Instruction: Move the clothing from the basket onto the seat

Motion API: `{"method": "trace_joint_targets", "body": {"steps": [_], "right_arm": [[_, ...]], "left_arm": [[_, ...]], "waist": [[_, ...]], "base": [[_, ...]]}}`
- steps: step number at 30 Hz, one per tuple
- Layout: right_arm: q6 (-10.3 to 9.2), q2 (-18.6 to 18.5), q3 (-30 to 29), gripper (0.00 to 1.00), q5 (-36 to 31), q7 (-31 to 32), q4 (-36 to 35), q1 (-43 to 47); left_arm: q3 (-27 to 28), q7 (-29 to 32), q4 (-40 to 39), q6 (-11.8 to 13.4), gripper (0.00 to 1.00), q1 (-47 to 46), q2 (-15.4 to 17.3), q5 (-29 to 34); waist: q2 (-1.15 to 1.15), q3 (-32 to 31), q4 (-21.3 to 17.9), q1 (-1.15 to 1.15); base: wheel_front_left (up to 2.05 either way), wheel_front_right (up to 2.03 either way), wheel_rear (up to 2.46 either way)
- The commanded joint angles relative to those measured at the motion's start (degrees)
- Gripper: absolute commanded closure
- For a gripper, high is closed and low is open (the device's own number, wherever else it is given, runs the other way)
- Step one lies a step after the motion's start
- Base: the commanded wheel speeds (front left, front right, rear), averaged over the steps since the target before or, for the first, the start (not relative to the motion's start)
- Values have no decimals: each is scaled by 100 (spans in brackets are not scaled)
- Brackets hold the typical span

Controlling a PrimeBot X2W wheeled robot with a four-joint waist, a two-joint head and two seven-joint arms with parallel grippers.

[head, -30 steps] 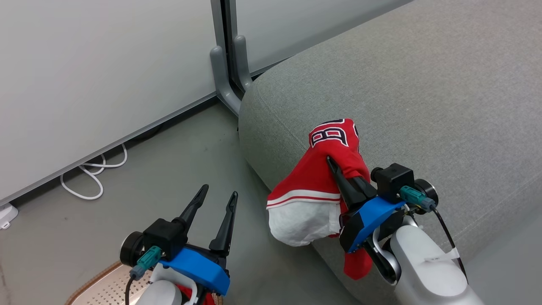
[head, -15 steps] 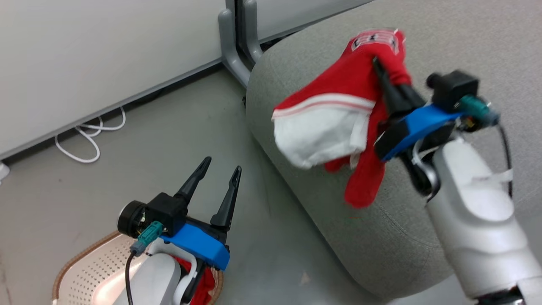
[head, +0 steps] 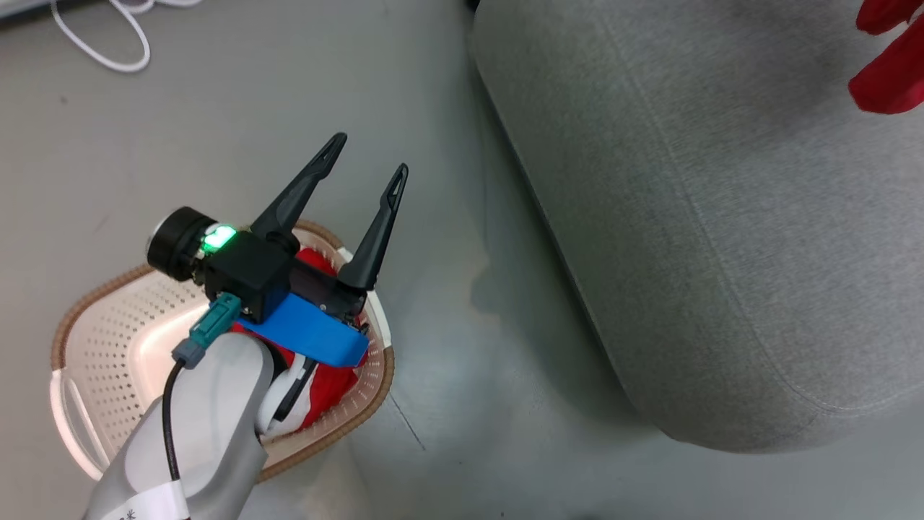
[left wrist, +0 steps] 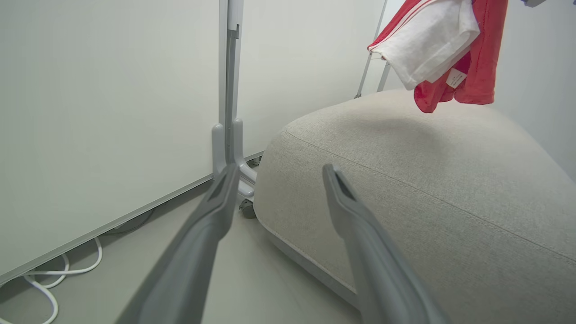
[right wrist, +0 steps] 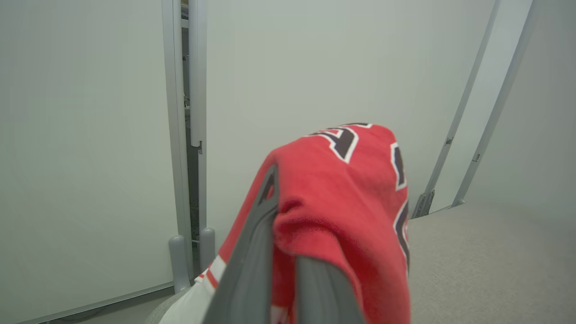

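A red jersey (right wrist: 351,189) with black-and-white numbers is draped over my right gripper (right wrist: 282,200), which is shut on it. The jersey hangs in the air above the seat (left wrist: 405,189), its white inside (left wrist: 427,45) showing, and its hem (head: 891,72) shows at the top right of the head view. The grey seat (head: 686,217) is bare beneath it. My left gripper (head: 371,152) stands open above the far rim of the cream basket (head: 94,296), holding nothing. A second piece of red clothing (head: 325,393) lies in the basket, largely hidden by my left arm.
The basket stands on grey floor (head: 447,404) just left of the seat's rounded corner. White partition panels on grey feet (left wrist: 227,148) stand behind the seat. A white cable (head: 108,54) loops on the floor at the far left.
The head camera has tipped down toward the basket. My right gripper has lifted the jersey higher over the seat. My left gripper has stayed open above the basket.
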Motion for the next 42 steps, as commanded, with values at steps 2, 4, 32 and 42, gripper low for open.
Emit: {"method": "trace_joint_targets", "body": {"steps": [2,4,32,42], "right_arm": [[2,-40,-223,100,-51,-135,64,-126],[2,-58,-403,100,-31,-224,181,-152],[2,167,-396,0,192,-746,1830,233],[2,407,-214,0,-222,-750,1093,1555]], "left_arm": [[14,-17,-198,-41,0,-224,149,43],[-1,-17,-363,-41,0,-324,227,69],[-238,-17,-221,-41,0,-156,208,-191],[30,-17,108,-41,0,518,-352,-374]], "waist": [[0,955,246,-1],[0,1197,248,-1],[0,637,294,-1],[0,-813,645,-1]], "base": [[0,0,0],[0,0,0],[0,0,0],[0,0,0]]}}
